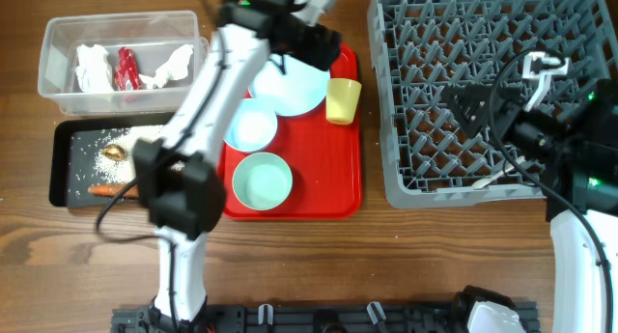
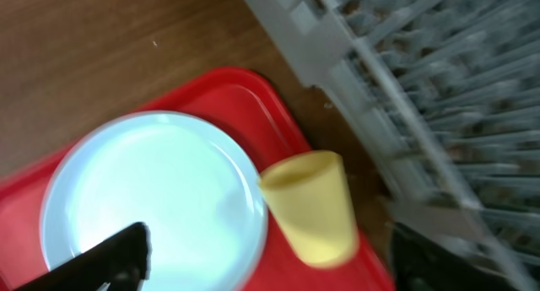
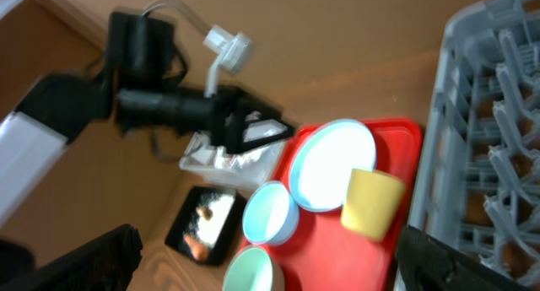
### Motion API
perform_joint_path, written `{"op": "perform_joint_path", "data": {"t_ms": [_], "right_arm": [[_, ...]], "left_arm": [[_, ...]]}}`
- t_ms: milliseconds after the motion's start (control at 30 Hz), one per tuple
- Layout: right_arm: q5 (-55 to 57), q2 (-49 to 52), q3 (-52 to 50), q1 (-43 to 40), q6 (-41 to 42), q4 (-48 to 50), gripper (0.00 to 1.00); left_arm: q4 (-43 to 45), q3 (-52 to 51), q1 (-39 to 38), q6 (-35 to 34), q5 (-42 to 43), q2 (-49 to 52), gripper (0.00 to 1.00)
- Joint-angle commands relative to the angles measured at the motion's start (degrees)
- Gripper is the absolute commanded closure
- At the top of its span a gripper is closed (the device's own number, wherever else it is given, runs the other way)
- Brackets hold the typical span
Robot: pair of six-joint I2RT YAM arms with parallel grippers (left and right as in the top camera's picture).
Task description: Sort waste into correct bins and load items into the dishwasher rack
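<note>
The yellow cup (image 2: 310, 208) sits on the red tray (image 2: 253, 84), just beside the blue plate (image 2: 152, 190) (rack (image 2: 439, 97) close by). Above it the left gripper (image 2: 270, 245) hangs, jaws wide apart: centre on the cup, descend straight, spare the plate.

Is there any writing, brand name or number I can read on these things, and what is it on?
No text can be read in any view.
Red snack wrapper in the clear tub: any print is too small to read.
Yellow cup, pale blue plate and grey rack: no markings show.
</note>
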Motion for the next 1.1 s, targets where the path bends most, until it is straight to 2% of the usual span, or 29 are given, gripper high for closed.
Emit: {"op": "perform_joint_path", "data": {"t_ms": [0, 67, 200, 300, 367, 500, 600, 667, 800, 933, 1000, 1067], "right_arm": [[3.56, -0.46, -0.07, -0.13, -8.81, -5.44, 0.00], [5.77, -0.46, -0.07, -0.13, -10.91, -8.63, 0.00], [8.44, -0.46, -0.07, -0.13, -11.93, -11.23, 0.00], [8.50, -0.46, -0.07, -0.13, -12.09, -11.65, 0.00], [8.50, -0.46, -0.07, -0.13, -12.11, -12.24, 0.00], [8.50, -0.46, -0.07, -0.13, -12.09, -12.48, 0.00], [8.50, -0.46, -0.07, -0.13, -12.09, -12.90, 0.00], [8.50, -0.46, -0.07, -0.13, -12.68, -13.49, 0.00], [8.50, -0.46, -0.07, -0.13, -13.40, -13.79, 0.00], [8.50, -0.46, -0.07, -0.13, -13.40, -13.77, 0.00], [8.52, -0.46, -0.07, -0.13, -13.40, -13.73, 0.00], [8.52, -0.46, -0.07, -0.13, -13.38, -13.66, 0.00]], "left_arm": [[2.82, 2.73, -5.16, 10.49, -9.44, 6.38, 0.04], [5.25, 2.73, -6.36, 12.92, -9.44, 8.50, 0.04], [7.08, 2.67, -7.17, 13.03, -9.57, 10.10, 0.05], [5.40, 2.45, -7.17, 13.07, -8.09, 10.14, 0.06], [3.34, 2.45, -7.56, 13.05, -4.13, 10.21, 0.10], [-0.22, 2.34, -9.49, 14.51, -2.86, 10.62, 0.16], [0.13, 2.34, -10.56, 14.71, -2.93, 13.11, 0.17], [0.07, 2.34, -10.71, 14.69, -3.45, 14.84, 0.22], [-0.13, 2.36, -10.64, 14.67, -9.33, 15.21, 0.26], [-4.31, 2.36, -10.64, 14.45, -9.42, 15.19, 0.56], [-8.85, 2.36, -10.64, 14.45, -9.42, 15.19, 0.65], [-12.87, 2.36, -10.64, 13.97, -9.42, 15.15, 0.67]]}}
